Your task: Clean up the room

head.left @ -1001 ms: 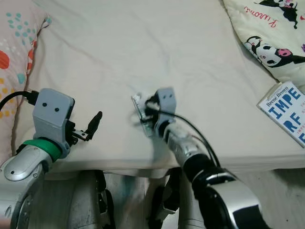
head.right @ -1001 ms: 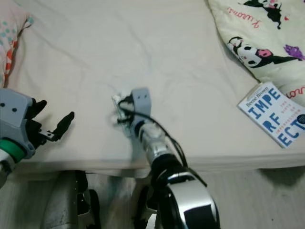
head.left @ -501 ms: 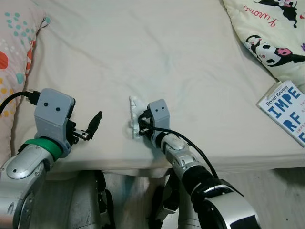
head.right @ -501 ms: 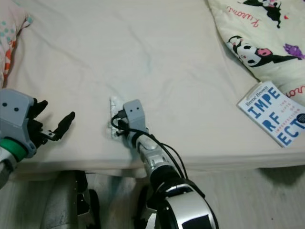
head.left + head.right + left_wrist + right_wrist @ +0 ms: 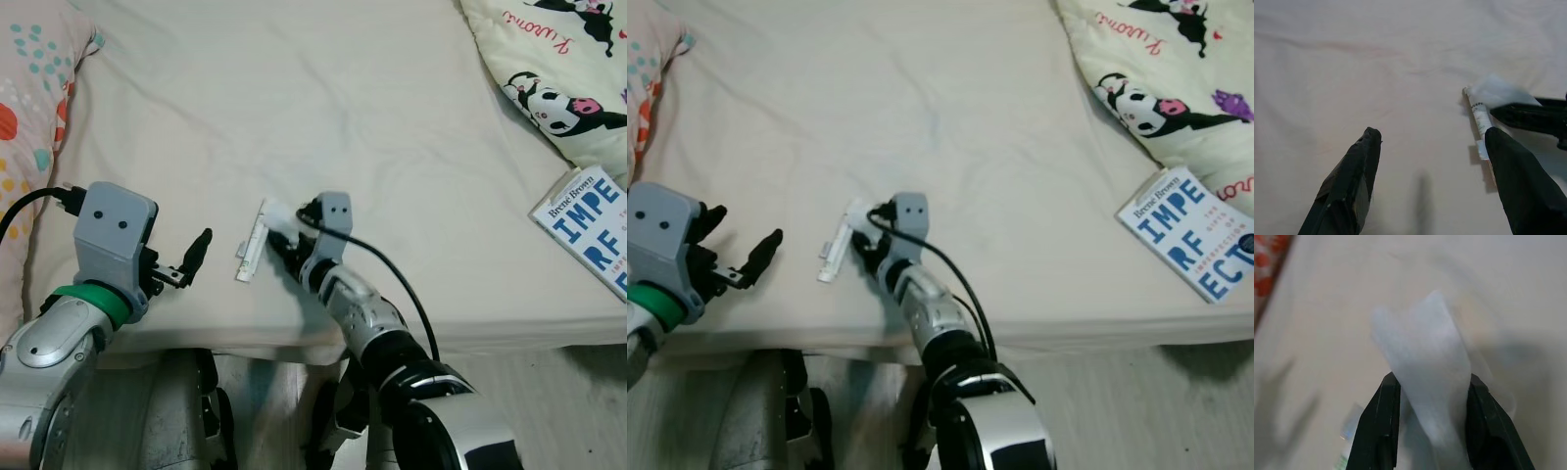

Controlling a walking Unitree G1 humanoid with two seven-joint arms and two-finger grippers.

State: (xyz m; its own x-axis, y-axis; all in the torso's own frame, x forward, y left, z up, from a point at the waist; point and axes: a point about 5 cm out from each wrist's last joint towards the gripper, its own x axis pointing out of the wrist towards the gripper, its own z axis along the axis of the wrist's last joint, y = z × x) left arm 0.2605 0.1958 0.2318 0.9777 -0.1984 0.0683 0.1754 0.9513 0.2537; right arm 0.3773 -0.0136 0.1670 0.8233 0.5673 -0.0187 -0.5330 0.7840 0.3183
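Right hand (image 5: pixel 282 238) pinches a blurred white wrapper (image 5: pixel 1425 362) on the bed (image 5: pixel 323 108).

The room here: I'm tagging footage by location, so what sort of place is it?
Most likely a bedroom. The robot stands at a bed with a cream sheet, a dotted pillow to its left, a cartoon-print quilt and a book to its right.

White crumpled wrapper (image 5: pixel 253 242) lies near the bed's front edge; one end pinched, slightly lifted.
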